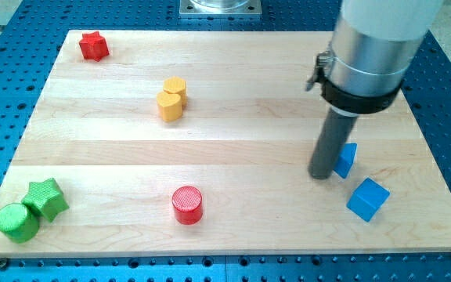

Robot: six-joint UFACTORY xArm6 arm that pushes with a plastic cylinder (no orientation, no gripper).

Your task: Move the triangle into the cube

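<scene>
A small blue triangle block [346,159] lies at the view's right, partly hidden behind my rod. A blue cube [367,199] sits just below and to the right of it, a short gap apart. My tip [321,175] rests on the board right against the triangle's left side, up and to the left of the cube.
A red star [94,46] is at the top left. A yellow block [172,99] sits at the upper middle. A red cylinder [187,204] is at the bottom middle. A green star [46,198] and a green cylinder [16,222] touch at the bottom left.
</scene>
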